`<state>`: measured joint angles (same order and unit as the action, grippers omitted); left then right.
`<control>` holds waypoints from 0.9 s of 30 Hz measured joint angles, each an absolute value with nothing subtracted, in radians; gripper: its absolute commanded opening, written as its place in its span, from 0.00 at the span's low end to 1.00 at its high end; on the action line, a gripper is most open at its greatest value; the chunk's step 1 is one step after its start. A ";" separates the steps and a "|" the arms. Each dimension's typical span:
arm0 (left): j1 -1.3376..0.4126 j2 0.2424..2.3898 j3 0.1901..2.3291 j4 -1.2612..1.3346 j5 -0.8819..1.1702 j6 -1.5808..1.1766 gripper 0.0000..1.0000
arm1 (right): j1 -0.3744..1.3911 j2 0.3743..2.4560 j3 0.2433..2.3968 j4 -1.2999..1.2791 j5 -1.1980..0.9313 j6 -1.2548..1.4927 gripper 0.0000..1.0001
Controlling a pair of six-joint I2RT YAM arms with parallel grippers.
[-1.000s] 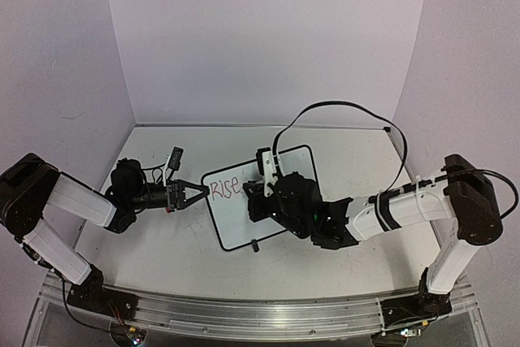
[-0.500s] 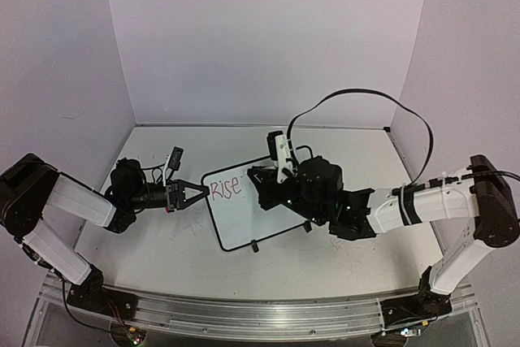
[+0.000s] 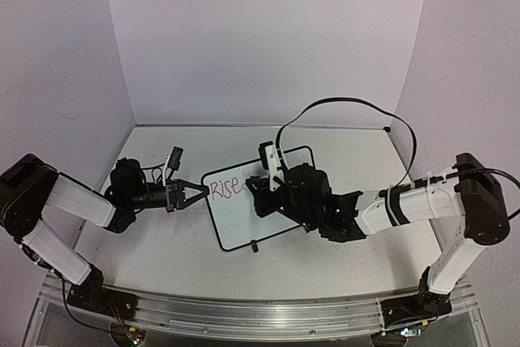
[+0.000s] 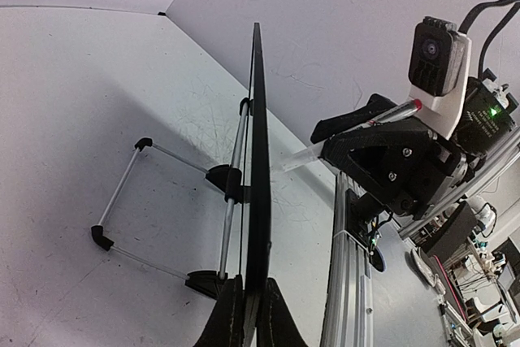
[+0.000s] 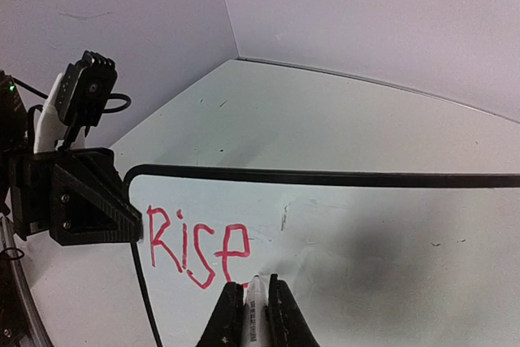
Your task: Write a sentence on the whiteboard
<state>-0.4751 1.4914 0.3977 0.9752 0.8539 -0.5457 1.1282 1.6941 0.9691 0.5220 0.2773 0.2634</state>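
Pinching the left edge of the whiteboard [image 3: 236, 221], your left gripper [image 3: 201, 193] steadies it. Your right gripper [image 5: 253, 292], clamped on the marker [image 5: 257, 314], holds the tip just past the sentence [image 5: 195, 248], which reads only "Rise".

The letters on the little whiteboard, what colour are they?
The letters are red, clearest in the right wrist view.

Scuffed white tabletop [image 3: 162, 241], lilac walls [image 3: 260, 38]

whiteboard [image 3: 244, 223]: stands on tabletop [image 3: 349, 156] | sentence [image 3: 225, 188]: on whiteboard, upper left corner | left end effector [image 3: 201, 192]: astride whiteboard's left edge | right end effector [image 5: 253, 284]: before whiteboard's face, right of sentence | marker [image 5: 257, 314]: between its fingers, tip at whiteboard
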 measured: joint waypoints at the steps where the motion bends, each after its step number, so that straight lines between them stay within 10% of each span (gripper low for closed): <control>1: -0.475 1.491 0.398 0.975 0.854 -0.546 0.00 | 1.128 1.695 0.969 0.522 0.281 0.263 0.00; 27: -0.475 1.491 0.398 0.969 0.853 -0.545 0.00 | 1.156 1.711 0.989 0.473 0.339 0.289 0.00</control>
<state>-0.4751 1.4914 0.3977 0.9687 0.8531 -0.5450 1.1558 1.7110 0.9891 0.4732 0.3386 0.2891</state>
